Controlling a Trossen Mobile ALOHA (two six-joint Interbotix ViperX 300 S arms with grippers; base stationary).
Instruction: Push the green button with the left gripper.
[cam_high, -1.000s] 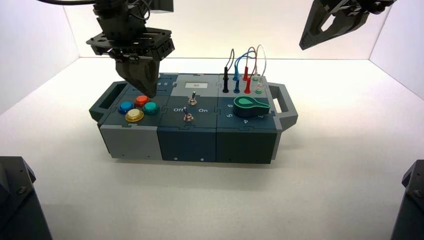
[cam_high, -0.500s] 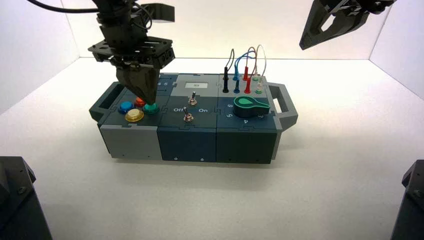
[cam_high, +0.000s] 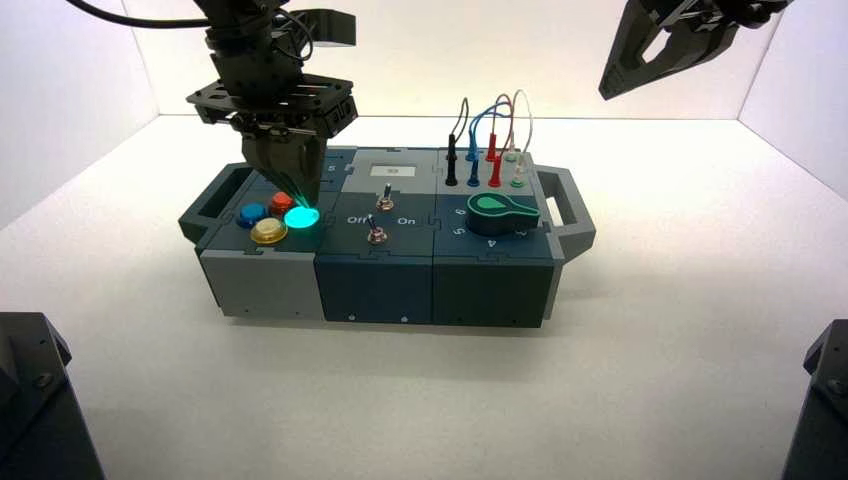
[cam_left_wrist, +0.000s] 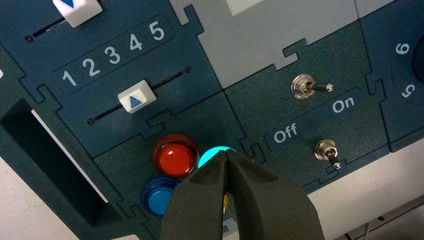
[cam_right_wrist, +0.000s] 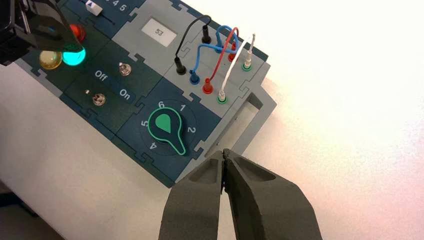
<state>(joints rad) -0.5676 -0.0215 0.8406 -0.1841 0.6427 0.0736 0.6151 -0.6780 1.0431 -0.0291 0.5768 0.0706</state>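
Observation:
The green button (cam_high: 300, 216) glows bright cyan at the left end of the box, among the red (cam_high: 281, 201), blue (cam_high: 251, 213) and yellow (cam_high: 268, 231) buttons. My left gripper (cam_high: 303, 203) is shut, its wedge tip resting on the green button. In the left wrist view the shut tips (cam_left_wrist: 226, 153) cover most of the glowing button (cam_left_wrist: 210, 155), beside the red button (cam_left_wrist: 175, 155). The lit button also shows in the right wrist view (cam_right_wrist: 74, 56). My right gripper (cam_right_wrist: 223, 152) is shut and parked high at the upper right (cam_high: 640, 60), apart from the box.
The box (cam_high: 385, 280) carries two sliders (cam_left_wrist: 135, 97), two toggle switches (cam_left_wrist: 309, 87) by Off/On lettering, a green rotary knob (cam_high: 500, 210), and plugged wires (cam_high: 490, 140). Handles stick out at both ends (cam_high: 568, 210).
My left gripper has come down onto the green button, which went from dull teal to glowing bright cyan. The right arm has not moved.

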